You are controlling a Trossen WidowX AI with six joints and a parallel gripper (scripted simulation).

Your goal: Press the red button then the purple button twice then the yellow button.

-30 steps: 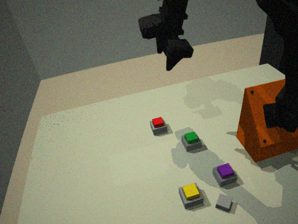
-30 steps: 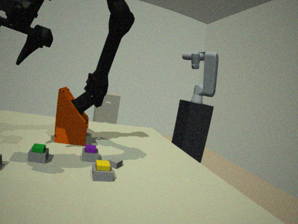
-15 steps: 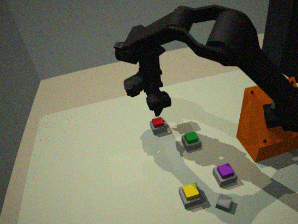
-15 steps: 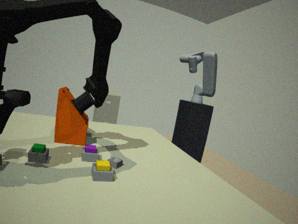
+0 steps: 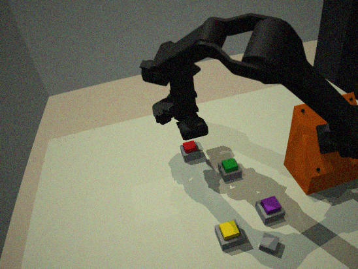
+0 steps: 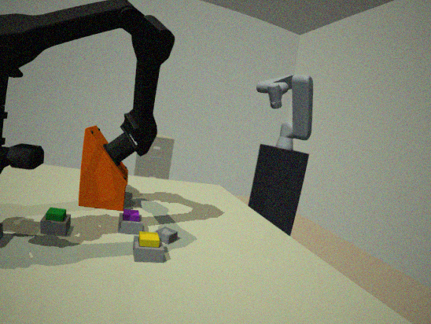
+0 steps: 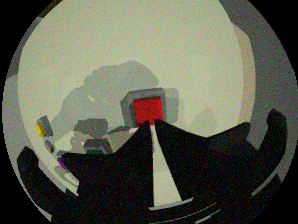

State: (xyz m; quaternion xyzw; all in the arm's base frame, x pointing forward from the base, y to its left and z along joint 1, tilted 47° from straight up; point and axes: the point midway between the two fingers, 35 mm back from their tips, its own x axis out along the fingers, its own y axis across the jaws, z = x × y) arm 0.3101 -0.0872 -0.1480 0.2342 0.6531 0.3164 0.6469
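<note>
A: Where is the hand (image 5: 193, 128)?

B: It hangs pointing down, just above the red button (image 5: 190, 146), a little to the button's far side in the top view. The wrist view puts the red cap right ahead of the fingertips.

A: Is it touching the cap?

B: I cannot tell for sure; a thin gap seems to show from above.

A: And the fingers?

B: Drawn almost together, with nothing between them.

A: Where are the other buttons?

B: From the hand, the green button (image 5: 230, 165) comes next, toward the orange base (image 5: 307, 153). The purple button (image 5: 270, 205) is farther along, and the yellow button (image 5: 228, 230) sits nearest the tabletop's (image 5: 98, 202) front edge. A small grey block (image 5: 269, 242) lies just beside the yellow one, apart from it.
</note>
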